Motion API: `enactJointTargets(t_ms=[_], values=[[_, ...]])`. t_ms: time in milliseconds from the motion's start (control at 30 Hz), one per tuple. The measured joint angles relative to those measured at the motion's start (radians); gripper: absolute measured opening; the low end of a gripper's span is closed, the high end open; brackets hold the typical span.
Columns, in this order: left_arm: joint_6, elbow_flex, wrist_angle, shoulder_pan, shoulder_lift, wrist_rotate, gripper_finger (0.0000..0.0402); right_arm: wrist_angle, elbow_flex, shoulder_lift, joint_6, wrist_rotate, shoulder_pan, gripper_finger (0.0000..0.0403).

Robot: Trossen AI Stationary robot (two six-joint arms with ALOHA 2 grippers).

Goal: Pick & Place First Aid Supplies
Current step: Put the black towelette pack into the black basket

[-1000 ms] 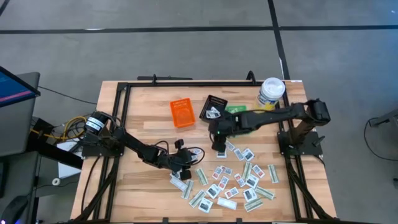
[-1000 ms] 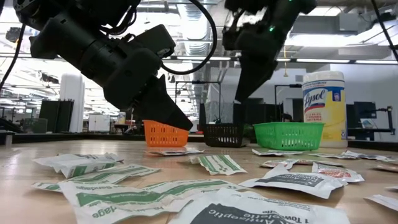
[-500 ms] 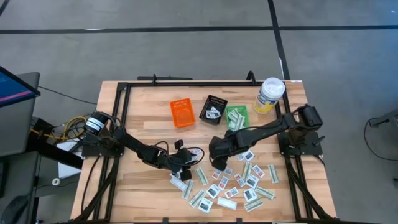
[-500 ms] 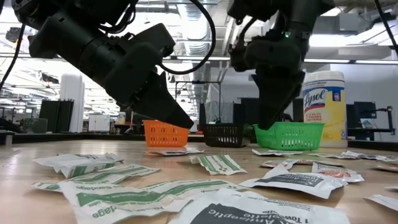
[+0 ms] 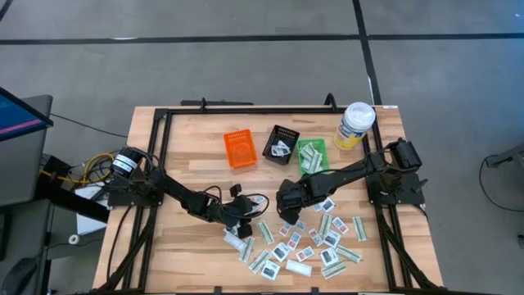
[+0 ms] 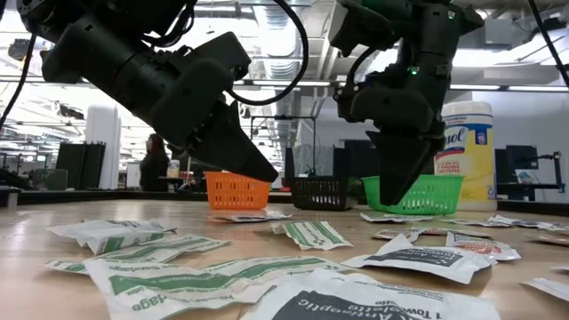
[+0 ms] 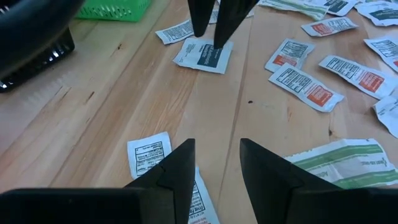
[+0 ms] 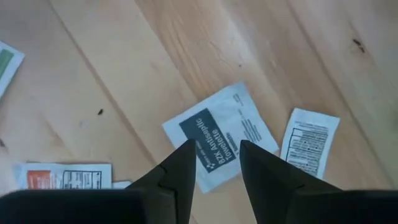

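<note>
High view: the right gripper [image 5: 288,215] hangs low over the far edge of the packets [image 5: 315,238] scattered on the wooden surface [image 5: 188,147], with the black bin [image 5: 282,142] and green bin [image 5: 312,155] behind it. The left gripper [image 5: 243,211] waits beside the pile's other edge.

Low view: the right gripper [image 6: 391,191] points down, just above the surface.

Left wrist view: the left jaws stand a little apart, empty, above a white packet [image 7: 149,151].

Right wrist view: the right jaws are parted and empty, straddling a dark-printed wipe packet [image 8: 221,135] lying flat. To grip it well, I judge the tips should press down on one edge and close slowly, since a flat packet slides easily; the neighbouring packet [image 8: 310,141] should stay clear.
</note>
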Motion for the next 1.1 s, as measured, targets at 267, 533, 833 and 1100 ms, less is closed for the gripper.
enactJointTargets(t_ms=[267, 533, 833, 1100], values=[[0.0, 0.0, 0.005, 0.0, 0.0, 0.0, 0.0127, 0.007, 0.0, 0.0, -0.008, 0.029, -0.015, 0.0118], [0.0, 0.0, 0.005, -0.001, 0.0, 0.001, 0.0127, 0.007, 0.0, 0.0, -0.008, 0.027, -0.026, 0.0118], [0.0, 0.0, 0.005, -0.008, 0.0, 0.002, 0.0127, 0.095, -0.08, 0.0, 0.025, 0.026, -0.026, 0.0118], [0.0, 0.0, 0.005, -0.008, 0.0, 0.001, 0.0127, 0.116, -0.112, -0.006, 0.022, 0.031, -0.026, 0.0098]])
